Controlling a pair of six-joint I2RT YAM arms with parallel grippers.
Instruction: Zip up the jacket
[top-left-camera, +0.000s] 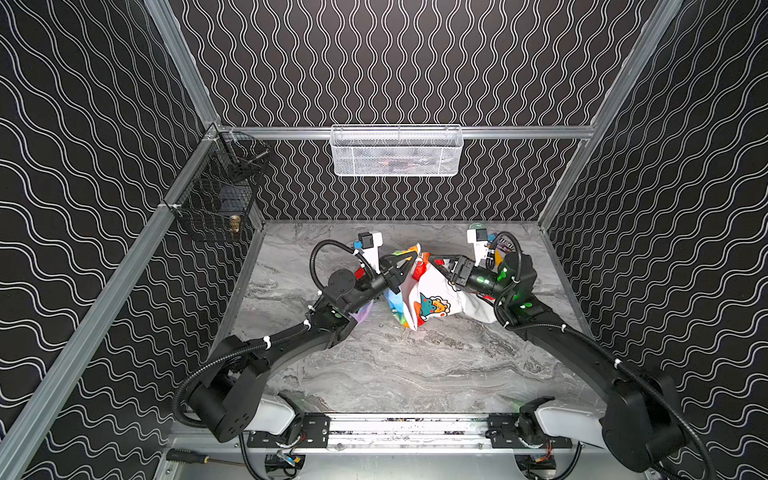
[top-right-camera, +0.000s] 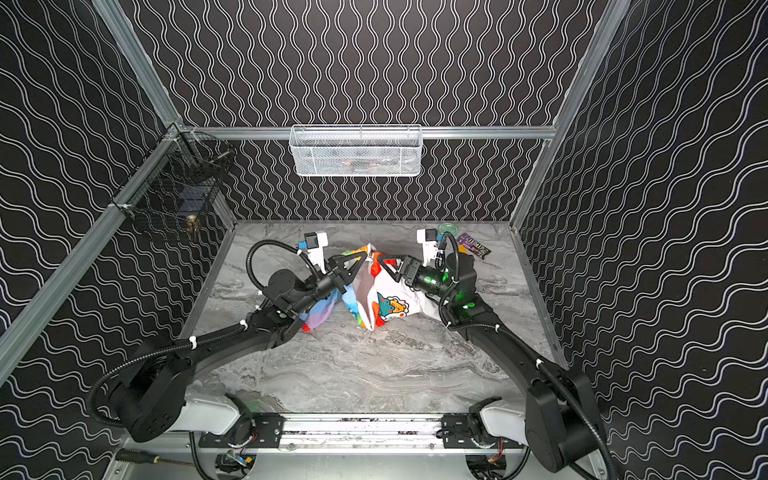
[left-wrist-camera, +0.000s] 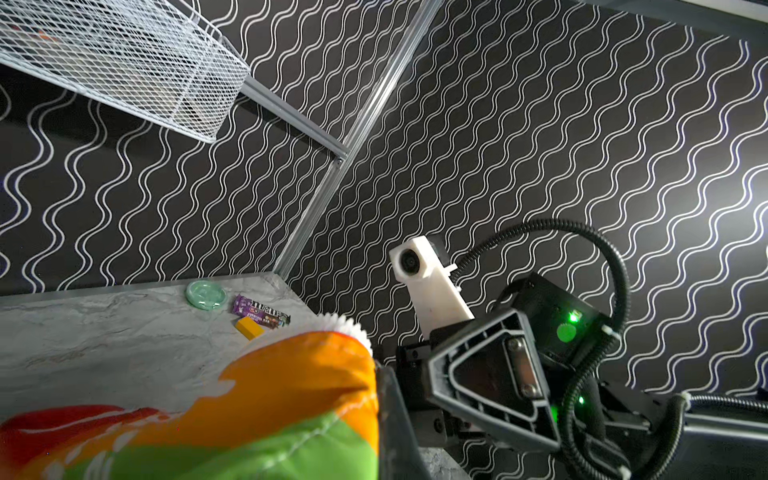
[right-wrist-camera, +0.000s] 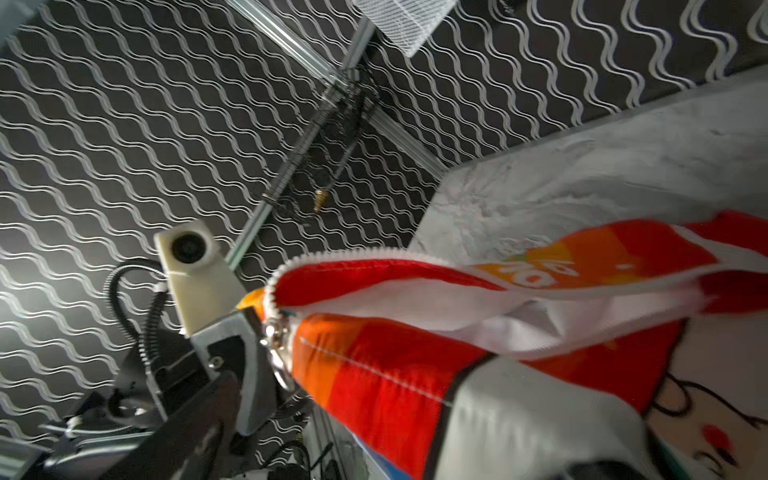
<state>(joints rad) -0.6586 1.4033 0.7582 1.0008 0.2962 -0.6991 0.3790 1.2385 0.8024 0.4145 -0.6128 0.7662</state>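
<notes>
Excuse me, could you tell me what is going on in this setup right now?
Two robot arms are working on a rainbow-striped child's jacket, held up in a bunch over the marble table. The left tool is shut on its orange top edge, next to the zipper slider. The right tool sits against the red fabric opposite; whether it grips is unclear. A run of white zipper teeth beyond the slider lies unjoined, so the zip is not fully closed.

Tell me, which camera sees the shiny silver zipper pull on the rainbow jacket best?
The right wrist view: the silver metal zipper pull hangs large and close on the rainbow-striped jacket. The left wrist view shows only white zipper teeth. In both top views it is too small to make out.
</notes>
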